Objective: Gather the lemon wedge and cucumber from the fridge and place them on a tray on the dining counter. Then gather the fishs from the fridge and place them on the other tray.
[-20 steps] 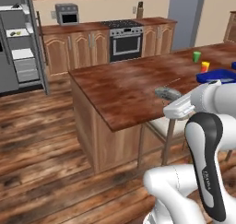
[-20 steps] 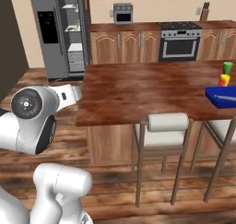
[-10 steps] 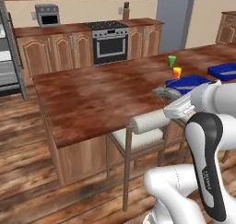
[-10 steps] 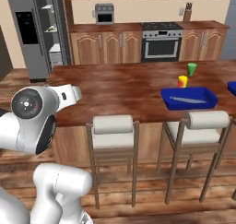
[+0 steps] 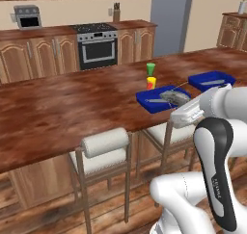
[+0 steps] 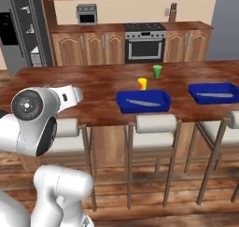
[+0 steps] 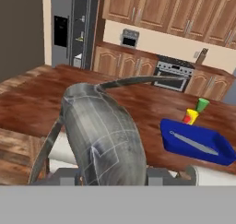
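Observation:
A grey fish [image 7: 103, 131] looms close in the hand view, and my gripper [image 5: 177, 99] is shut on it, held over the near edge of the dining counter [image 5: 72, 108]. In the left base view the fish [image 5: 173, 96] hangs just in front of a blue tray [image 5: 143, 100]. That tray [image 6: 142, 108] holds a thin grey thing, as does the other blue tray [image 6: 219, 97] to its right. A small yellow thing [image 6: 142, 83] and a green one [image 6: 157, 71] stand on the counter behind the nearer tray. The fish hides my fingertips.
Padded stools [image 6: 151, 128] stand along the counter's near side, one [image 5: 103, 149] right before my base. The fridge [image 7: 73, 29] is far off to the left, and a stove [image 5: 96, 45] and wooden cabinets line the back wall.
The whole picture has shifted: the base has driven along the counter, and both blue trays have come into view. The fish stays in my gripper.

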### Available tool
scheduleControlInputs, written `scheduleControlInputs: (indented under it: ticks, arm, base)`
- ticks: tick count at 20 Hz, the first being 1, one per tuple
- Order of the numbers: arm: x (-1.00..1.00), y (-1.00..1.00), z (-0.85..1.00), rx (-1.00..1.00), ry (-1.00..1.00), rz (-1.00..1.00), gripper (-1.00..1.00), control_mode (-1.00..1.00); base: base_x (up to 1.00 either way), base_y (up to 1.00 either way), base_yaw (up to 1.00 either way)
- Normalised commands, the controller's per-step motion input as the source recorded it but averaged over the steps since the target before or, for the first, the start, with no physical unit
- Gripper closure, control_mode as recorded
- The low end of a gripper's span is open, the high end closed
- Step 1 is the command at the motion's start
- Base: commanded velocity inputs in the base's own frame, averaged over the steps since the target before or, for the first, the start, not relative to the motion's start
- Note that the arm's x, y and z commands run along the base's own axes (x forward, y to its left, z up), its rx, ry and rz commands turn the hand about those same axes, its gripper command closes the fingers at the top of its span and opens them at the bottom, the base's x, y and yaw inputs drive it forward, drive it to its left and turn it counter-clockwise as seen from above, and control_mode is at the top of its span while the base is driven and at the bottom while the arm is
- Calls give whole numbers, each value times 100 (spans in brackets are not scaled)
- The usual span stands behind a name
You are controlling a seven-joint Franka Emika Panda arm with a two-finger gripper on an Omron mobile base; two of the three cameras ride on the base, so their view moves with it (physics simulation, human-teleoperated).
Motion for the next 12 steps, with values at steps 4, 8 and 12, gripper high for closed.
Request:
scheduleControlInputs:
  ticks: [4,8,12]
  arm:
    - [0,0,0,0,0,0,100,100]
    - [0,0,0,0,0,0,100,100]
    - [0,0,0,0,0,0,100,100]
  base:
    - [0,-100,0]
    - [0,-100,0]
    - [0,-99,0]
